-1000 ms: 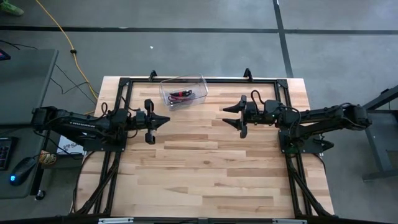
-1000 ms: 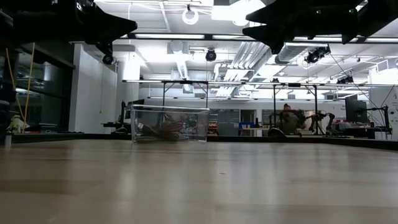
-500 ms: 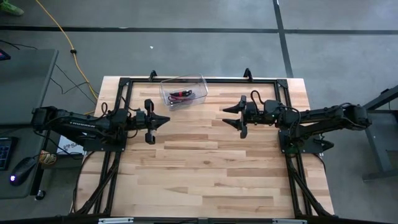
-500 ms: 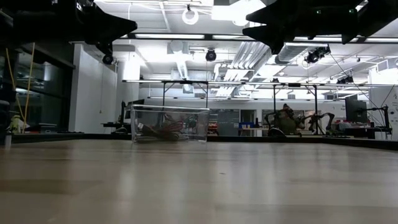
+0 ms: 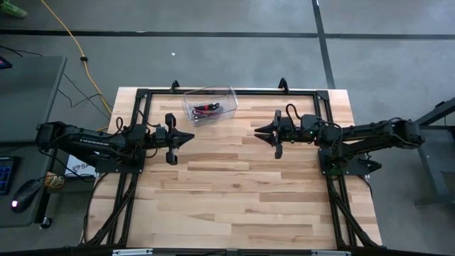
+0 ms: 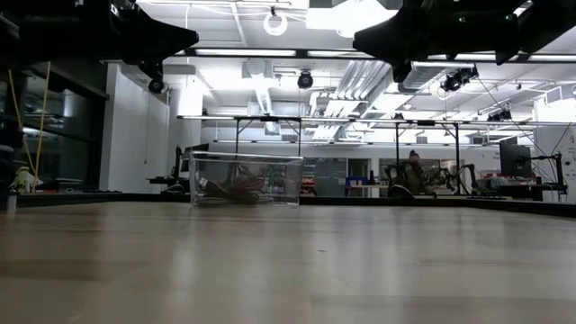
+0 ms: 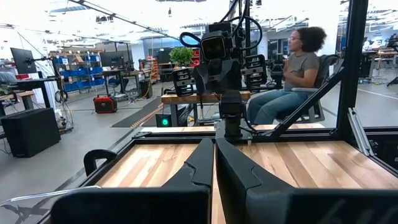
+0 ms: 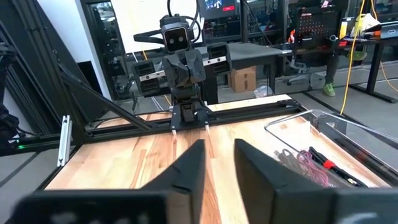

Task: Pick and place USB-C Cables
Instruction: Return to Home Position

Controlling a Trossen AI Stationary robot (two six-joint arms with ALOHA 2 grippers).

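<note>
The USB-C cables lie bundled in a clear plastic box (image 5: 210, 104) at the table's far edge. A red-and-black one (image 5: 207, 108) shows there, and a pink one (image 8: 303, 163) and a silver-grey one (image 8: 328, 164) show in the right wrist view. The silver-grey cable lies beside the pink one. The box also shows in the low view (image 6: 245, 178). My left gripper (image 5: 190, 137) hovers shut and empty at the table's left middle, pointing right. My right gripper (image 5: 257, 131) hovers empty at the right middle, pointing left, with a narrow gap between its fingers (image 8: 219, 162).
A black frame (image 5: 227, 92) runs round the table's edges. A long yellow cord (image 5: 71, 37) lies on the floor beyond the far left corner. A person (image 7: 298, 68) sits beyond the right side. Bare wood (image 5: 227, 192) stretches between the arms and toward the near edge.
My right gripper's fingers have drawn closer together, leaving a narrow gap. Both arms otherwise stay where they were, and the box and cables have not moved.
</note>
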